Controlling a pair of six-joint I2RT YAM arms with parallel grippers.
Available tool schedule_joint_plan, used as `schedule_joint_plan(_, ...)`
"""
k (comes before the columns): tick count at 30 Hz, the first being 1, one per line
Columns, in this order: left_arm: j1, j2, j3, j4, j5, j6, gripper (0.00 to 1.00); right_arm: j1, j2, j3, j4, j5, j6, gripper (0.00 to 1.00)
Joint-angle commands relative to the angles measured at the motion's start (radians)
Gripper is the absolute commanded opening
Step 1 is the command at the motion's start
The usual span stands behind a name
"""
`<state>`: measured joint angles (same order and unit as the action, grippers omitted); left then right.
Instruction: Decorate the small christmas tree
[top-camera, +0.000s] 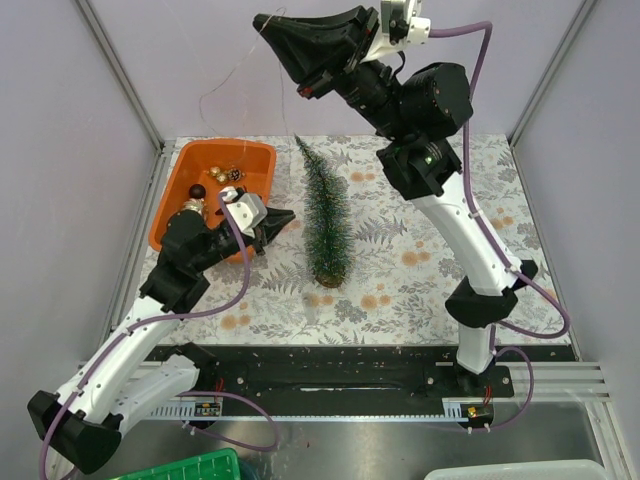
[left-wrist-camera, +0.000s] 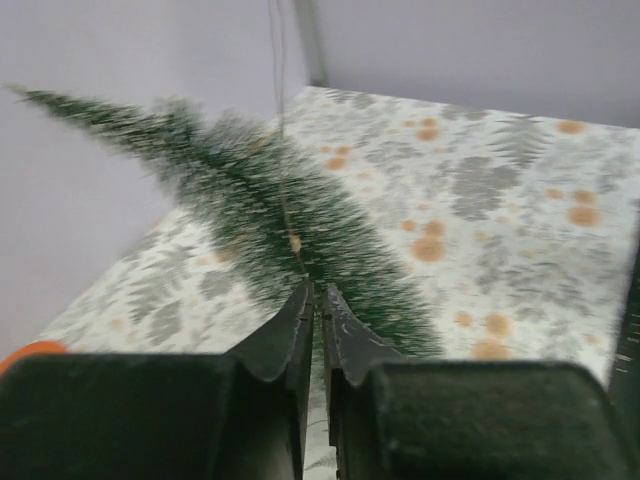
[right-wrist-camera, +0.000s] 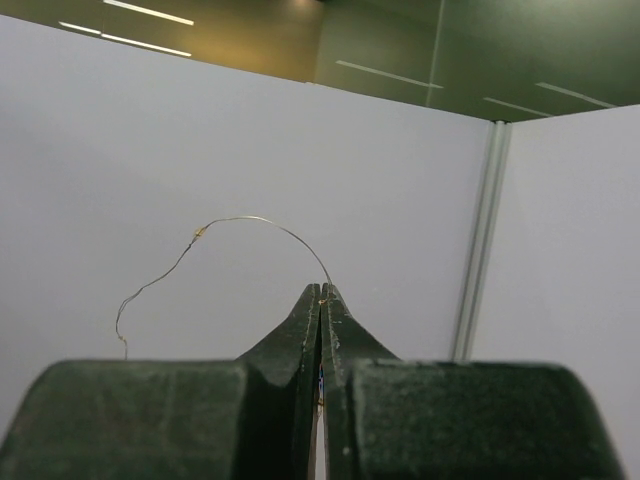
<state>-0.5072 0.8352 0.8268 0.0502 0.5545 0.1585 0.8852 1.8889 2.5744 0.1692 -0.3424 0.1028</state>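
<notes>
While frosty bristled cone tree (top-camera: 327, 215) stands upright, thin wire (right-wrist-camera: 240, 225) arcs, right pincer (right-wrist-camera: 321, 292) pinching it.

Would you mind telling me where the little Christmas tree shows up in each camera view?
Top external: tree at table centre, beside the orange tray.
Left wrist: tree across the left half, beyond the left hand.
Right wrist: not in it.
Shared landmark: floral tablecloth.

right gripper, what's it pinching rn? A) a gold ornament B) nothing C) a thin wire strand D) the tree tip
C: in the right wrist view the right gripper is shut on a thin wire strand that arcs up and away from its fingertips; the top view shows the arm raised high above the small christmas tree, well clear of it.
</notes>
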Motion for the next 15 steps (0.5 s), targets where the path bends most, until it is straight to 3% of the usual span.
schedule_joint_plan(1,0.009,-0.012,0.018,0.025,-0.26,0.072,0.08,-0.077,0.022,0.009,0.07,0.0,0.029,0.0)
schedule_joint_plan(5,0.009,0.045,0.073,0.026,-0.402,0.093,0.0,-0.135,0.081,0.039,0.088,-0.004,0.063,0.0)
schedule_joint_plan(10,0.009,0.105,0.11,0.079,-0.594,0.128,0.0,-0.204,0.151,0.049,0.17,-0.02,0.13,0.0)
schedule_joint_plan(15,0.016,0.176,0.162,0.077,-0.665,0.128,0.02,-0.258,0.231,0.076,0.26,-0.024,0.185,0.0)
